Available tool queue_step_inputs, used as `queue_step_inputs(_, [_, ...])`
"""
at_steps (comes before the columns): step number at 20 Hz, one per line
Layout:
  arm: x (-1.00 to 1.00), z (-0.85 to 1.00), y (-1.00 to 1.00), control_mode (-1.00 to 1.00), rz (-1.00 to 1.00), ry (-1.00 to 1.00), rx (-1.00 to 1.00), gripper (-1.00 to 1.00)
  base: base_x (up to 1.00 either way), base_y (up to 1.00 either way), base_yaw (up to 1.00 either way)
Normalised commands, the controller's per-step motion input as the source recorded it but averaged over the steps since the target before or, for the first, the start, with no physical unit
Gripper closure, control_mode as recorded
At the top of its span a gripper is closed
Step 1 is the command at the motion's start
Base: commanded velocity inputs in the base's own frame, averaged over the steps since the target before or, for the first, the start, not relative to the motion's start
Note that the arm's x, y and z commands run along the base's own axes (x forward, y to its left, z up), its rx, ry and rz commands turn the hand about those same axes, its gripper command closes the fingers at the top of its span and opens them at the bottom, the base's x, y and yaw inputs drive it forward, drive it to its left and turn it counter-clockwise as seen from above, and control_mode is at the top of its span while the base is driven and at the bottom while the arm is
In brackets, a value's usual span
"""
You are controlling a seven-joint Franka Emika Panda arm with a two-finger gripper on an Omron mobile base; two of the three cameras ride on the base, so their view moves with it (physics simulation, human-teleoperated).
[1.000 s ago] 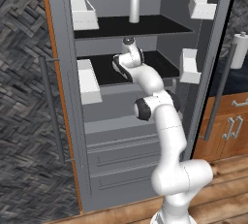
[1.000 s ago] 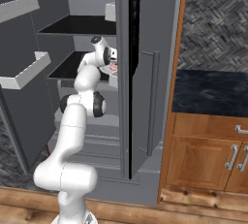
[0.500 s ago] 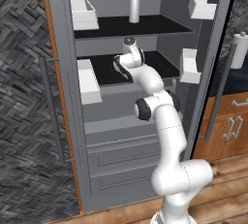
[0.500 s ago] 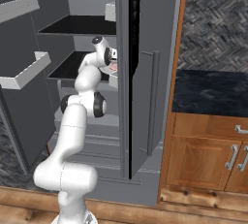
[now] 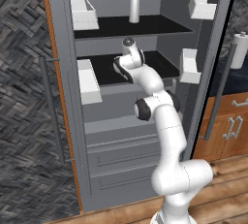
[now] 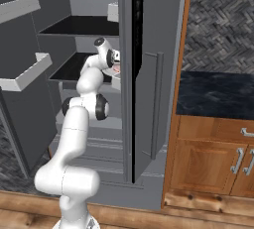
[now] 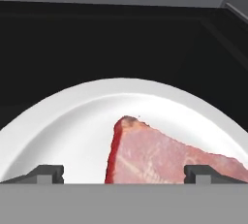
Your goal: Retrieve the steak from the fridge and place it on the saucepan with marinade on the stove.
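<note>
With my pincer [image 7: 123,173] spread wide, both dark tips sit low over the inside of the round white plate [image 7: 72,126], pinching nothing. Under one of them lies the flat pink-red steak [image 7: 164,157], resting on that plate on the black middle shelf [image 5: 104,68] of the tall grey fridge [image 5: 68,136]. If I close from here (the slab lies off toward one tip), I judge I may nudge it aside or clip the plate rim.

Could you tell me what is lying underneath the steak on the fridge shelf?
The steak lies on a round white plate, which rests on a black shelf. The steak covers the plate's surface beneath it.
</note>
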Motion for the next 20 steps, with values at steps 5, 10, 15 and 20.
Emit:
queue_step_inputs(5, [0.00, -0.35, -0.08, -1.00, 0.00, 0.03, -0.04, -1.00, 0.00, 0.00, 0.00])
queue_step_inputs(10, [0.00, -0.45, -0.14, -1.00, 0.00, 0.05, -0.06, 1.00, 0.00, 0.00, 0.00])
queue_step_inputs(15, [0.00, -0.31, -0.10, -1.00, 0.00, 0.03, -0.03, 1.00, 0.00, 0.00, 0.00])
queue_step_inputs(20, [0.00, -0.01, -0.07, -1.00, 0.00, 0.00, 0.00, 1.00, 0.00, 0.00, 0.00])
